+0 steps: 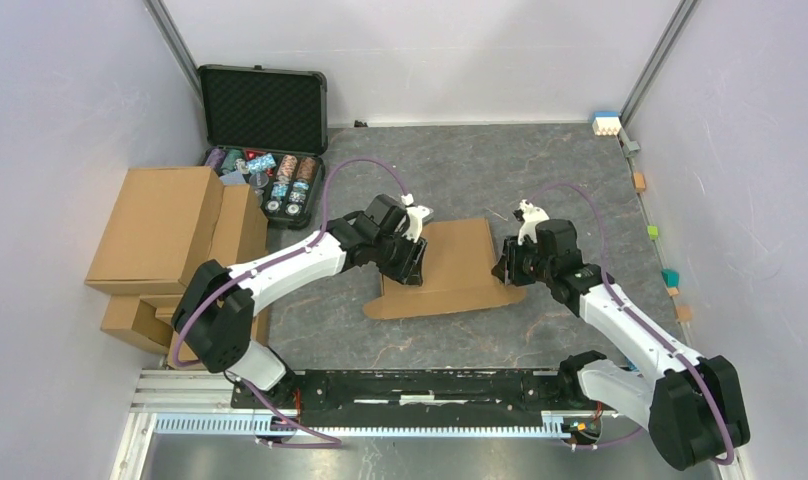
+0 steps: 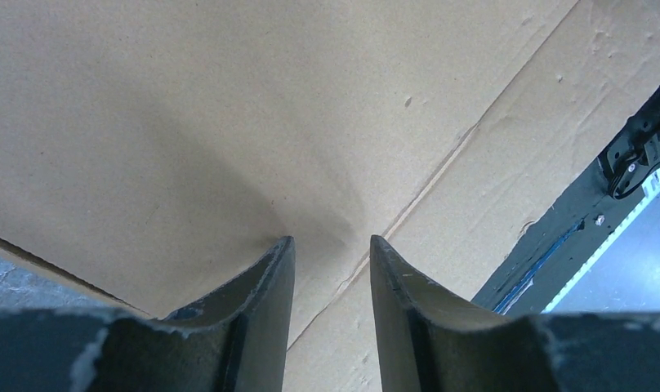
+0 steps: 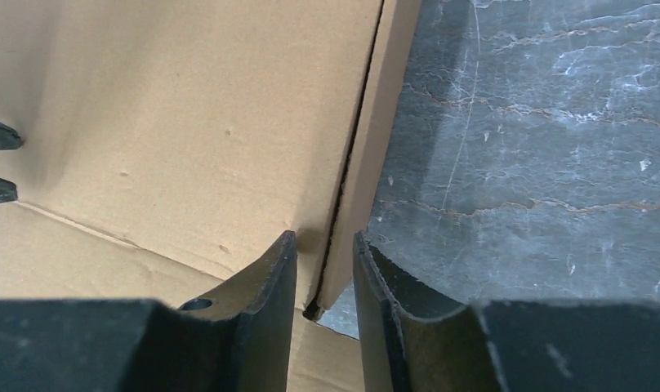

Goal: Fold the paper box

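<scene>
Pale-walled enclosure with a dark grey marbled table (image 1: 580,170). You view it from above and behind the arm bases.

Far left: a black foam-lined case (image 1: 263,105) stands open with its lid upright. Chip stacks (image 1: 285,185) fill its near half. Just near of the case, stacked brown cartons (image 1: 160,230) sit against the left wall.

Centre: the paper box (image 1: 455,265) lies mid-table between your two arms. It is a brown cardboard sheet, and its near edge flares wider than its far edge.

Your left gripper (image 1: 416,262) is over the sheet's left part. In the left wrist view both fingers (image 2: 269,278) point at plain cardboard, and a crease runs diagonally past the tips. The jaws stand partly apart with a moderate gap and nothing visible between them. You cannot tell from this angle whether the tips touch the board.

Your right gripper (image 1: 504,268) is at the sheet's right edge. In the right wrist view a side panel of the box stands raised, and its edge runs down into the gap between the fingers (image 3: 269,278). The jaws are narrow, but still partly open over that panel's edge, not pinching it. Bare table shows to the panel's right.

Far right: small coloured blocks (image 1: 670,277) are spaced along the foot of the right wall, well apart from the box.
</scene>
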`<state>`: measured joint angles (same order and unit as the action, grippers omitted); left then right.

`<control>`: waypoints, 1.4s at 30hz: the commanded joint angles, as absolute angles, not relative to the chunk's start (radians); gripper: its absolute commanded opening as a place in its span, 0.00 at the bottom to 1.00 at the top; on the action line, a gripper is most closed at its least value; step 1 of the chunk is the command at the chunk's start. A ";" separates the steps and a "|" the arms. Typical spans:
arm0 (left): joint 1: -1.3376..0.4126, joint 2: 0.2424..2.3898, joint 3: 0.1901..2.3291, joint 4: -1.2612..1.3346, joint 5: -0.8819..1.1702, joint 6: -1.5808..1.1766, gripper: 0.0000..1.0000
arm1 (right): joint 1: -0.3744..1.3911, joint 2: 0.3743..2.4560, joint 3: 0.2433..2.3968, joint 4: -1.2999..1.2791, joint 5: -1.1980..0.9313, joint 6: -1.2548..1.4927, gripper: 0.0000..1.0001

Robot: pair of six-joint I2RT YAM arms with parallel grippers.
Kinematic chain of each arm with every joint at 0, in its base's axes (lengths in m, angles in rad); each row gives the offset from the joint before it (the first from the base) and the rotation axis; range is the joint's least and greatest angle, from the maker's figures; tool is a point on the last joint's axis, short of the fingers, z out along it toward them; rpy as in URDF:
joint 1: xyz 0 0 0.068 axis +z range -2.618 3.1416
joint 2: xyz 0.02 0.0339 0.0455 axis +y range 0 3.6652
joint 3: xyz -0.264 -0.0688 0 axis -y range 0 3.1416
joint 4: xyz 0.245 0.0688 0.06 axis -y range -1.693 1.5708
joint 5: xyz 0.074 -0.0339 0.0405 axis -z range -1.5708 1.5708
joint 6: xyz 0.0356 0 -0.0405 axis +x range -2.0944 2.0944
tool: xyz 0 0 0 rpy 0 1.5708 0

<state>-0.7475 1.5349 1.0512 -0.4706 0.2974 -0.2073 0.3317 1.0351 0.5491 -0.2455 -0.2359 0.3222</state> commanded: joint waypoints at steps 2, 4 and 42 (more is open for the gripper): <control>-0.747 1.547 1.051 -0.481 0.267 -0.218 0.46 | 0.329 1.048 0.546 -0.255 -0.167 0.243 0.42; -0.747 1.560 1.041 -0.478 0.259 -0.222 0.45 | 0.329 1.047 0.502 -0.231 -0.168 0.248 0.42; -0.395 1.183 0.656 -0.045 0.412 -0.564 0.63 | 0.327 1.078 0.465 0.093 -0.163 0.368 0.63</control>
